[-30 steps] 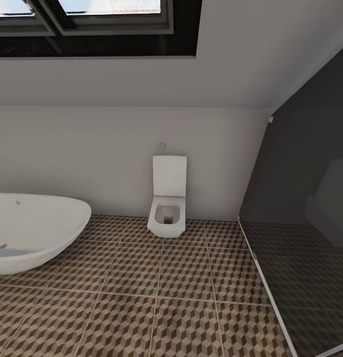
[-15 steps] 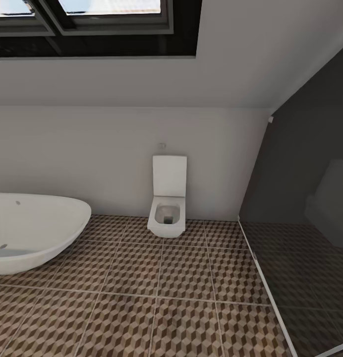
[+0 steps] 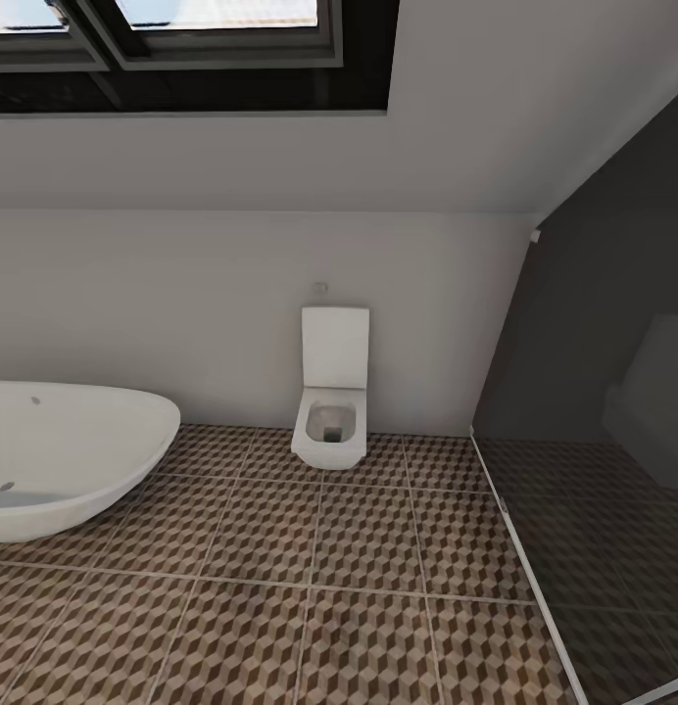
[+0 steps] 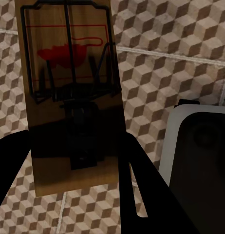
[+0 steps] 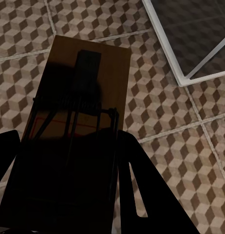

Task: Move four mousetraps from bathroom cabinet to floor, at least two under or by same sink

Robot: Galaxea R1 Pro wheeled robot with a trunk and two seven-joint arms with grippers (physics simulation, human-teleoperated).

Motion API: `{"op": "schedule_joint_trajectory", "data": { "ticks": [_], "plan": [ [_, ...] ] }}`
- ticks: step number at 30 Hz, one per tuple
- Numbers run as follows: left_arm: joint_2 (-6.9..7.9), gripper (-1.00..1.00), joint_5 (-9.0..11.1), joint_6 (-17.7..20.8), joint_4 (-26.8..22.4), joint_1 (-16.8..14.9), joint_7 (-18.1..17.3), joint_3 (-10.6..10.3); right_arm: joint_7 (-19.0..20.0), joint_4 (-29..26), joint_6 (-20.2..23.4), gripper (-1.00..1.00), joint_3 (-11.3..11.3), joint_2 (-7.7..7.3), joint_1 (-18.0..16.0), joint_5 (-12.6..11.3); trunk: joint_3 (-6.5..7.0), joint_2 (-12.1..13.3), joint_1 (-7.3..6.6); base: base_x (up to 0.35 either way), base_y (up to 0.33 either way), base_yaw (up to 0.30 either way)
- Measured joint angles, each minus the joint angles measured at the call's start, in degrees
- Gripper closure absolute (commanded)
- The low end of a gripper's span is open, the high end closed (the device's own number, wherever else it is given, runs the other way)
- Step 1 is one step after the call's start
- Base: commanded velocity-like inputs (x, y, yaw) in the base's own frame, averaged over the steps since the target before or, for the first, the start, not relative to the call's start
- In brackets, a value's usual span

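Each end effector (image 4: 73, 195) (image 5: 68, 195) shows flat, matte black fingers (image 4: 141, 195) (image 5: 141, 190), unmarked, tapering, silhouette-dark.

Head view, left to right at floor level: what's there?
Bathtub → toilet → dark glass partition, all on the tiled floor.

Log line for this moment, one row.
left gripper: holding mousetrap | right gripper: holding second mousetrap | both over bathroom floor | ahead: toilet, bathtub
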Motion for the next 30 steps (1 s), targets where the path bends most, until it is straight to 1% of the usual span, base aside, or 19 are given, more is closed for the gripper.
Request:
{"op": "schedule_joint_trajectory", "data": {
  "ticks": [30],
  "plan": [
    [0.0,1.0,0.02,-0.03,0.0,0.0,0.0,0.0,0.0,0.0,0.0,1.0,0.0,0.0,0.0,0.02,0.0,0.0,0.0,0.0,0.0,0.0]
  ]
}}
